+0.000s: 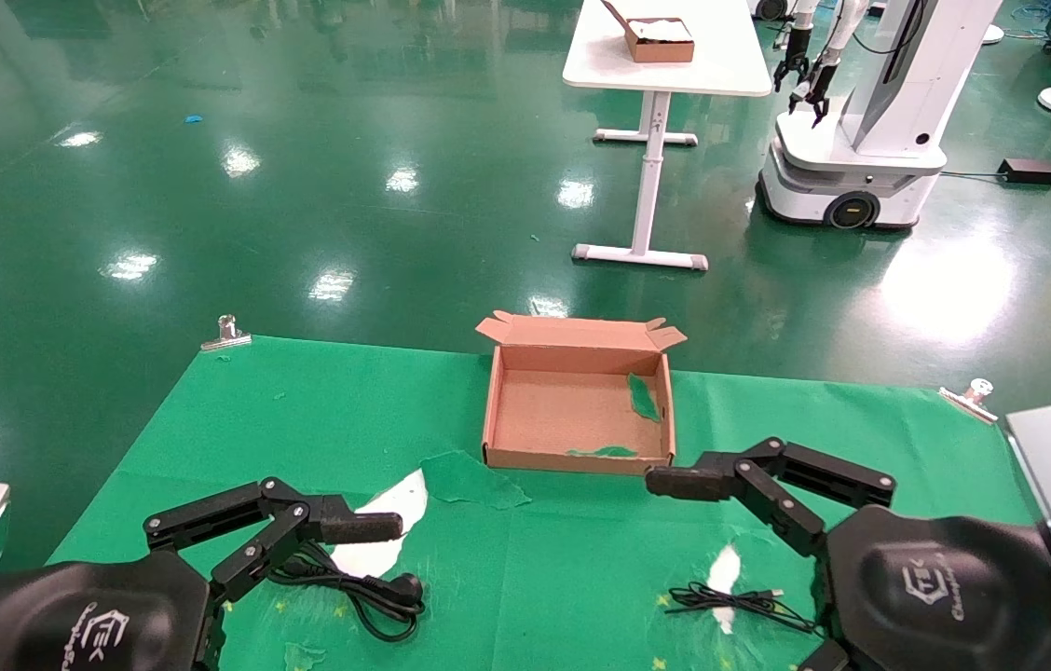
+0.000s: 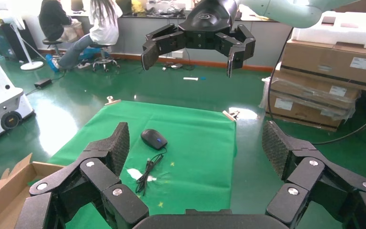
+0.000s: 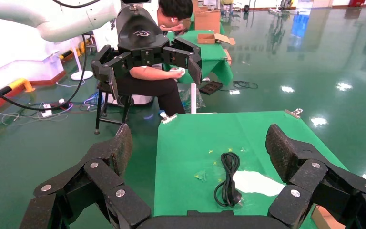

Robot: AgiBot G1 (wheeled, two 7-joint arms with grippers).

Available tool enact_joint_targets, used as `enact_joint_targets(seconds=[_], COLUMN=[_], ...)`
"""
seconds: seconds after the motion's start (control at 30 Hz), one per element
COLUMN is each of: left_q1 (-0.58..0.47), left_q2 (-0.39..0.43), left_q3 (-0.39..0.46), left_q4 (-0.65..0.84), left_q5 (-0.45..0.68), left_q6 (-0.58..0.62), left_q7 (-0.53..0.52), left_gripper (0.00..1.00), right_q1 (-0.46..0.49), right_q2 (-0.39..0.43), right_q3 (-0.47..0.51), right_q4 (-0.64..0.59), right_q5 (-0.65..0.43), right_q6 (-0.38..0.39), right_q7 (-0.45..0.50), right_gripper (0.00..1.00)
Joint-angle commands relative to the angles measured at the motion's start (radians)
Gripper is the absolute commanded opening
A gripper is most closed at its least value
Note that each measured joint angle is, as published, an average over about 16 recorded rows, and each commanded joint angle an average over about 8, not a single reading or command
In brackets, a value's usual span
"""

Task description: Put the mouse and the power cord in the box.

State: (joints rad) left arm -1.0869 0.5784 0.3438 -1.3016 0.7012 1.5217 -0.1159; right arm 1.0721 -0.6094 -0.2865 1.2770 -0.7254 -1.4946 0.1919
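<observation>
The shallow brown box (image 1: 525, 415) stands open at the middle back of the green cloth, with green scraps inside. The thick black power cord (image 1: 375, 596) (image 3: 228, 179) lies coiled near the front left, just below my left gripper (image 1: 353, 539) (image 2: 196, 143), which hovers open and empty above it. The black mouse (image 2: 153, 138) rests at the front right, and its thin cable (image 1: 735, 601) (image 2: 147, 171) trails toward the middle. In the head view my right arm hides the mouse body. My right gripper (image 1: 707, 494) (image 3: 200, 143) hovers open and empty in front of the box's right corner.
White torn patches (image 1: 386, 527) show through the cloth near the cord and the cable. Metal clips (image 1: 227, 332) (image 1: 973, 396) hold the cloth's far corners. Beyond stand a white table (image 1: 721, 65) with a small cardboard box (image 1: 661, 42) and another robot (image 1: 870, 121).
</observation>
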Motion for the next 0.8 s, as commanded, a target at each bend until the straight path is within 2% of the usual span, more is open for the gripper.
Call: enact_joint_targets(seconds=[0.03,0.8], left_q1=[0.0,0.0], left_q2=[0.0,0.0], left_q3=[0.0,0.0], left_q4=[0.0,0.0], left_q5=[0.0,0.0], left_q6=[0.0,0.0], left_q7=[0.0,0.0], left_gripper=[1.0,1.0], right_q1=[0.0,0.0], right_q2=[0.0,0.0], right_q3=[0.0,0.0], right_q4=[0.0,0.0], right_q5=[0.0,0.0], right_q6=[0.0,0.0], right_q7=[0.0,0.0], right_gripper=[1.0,1.0])
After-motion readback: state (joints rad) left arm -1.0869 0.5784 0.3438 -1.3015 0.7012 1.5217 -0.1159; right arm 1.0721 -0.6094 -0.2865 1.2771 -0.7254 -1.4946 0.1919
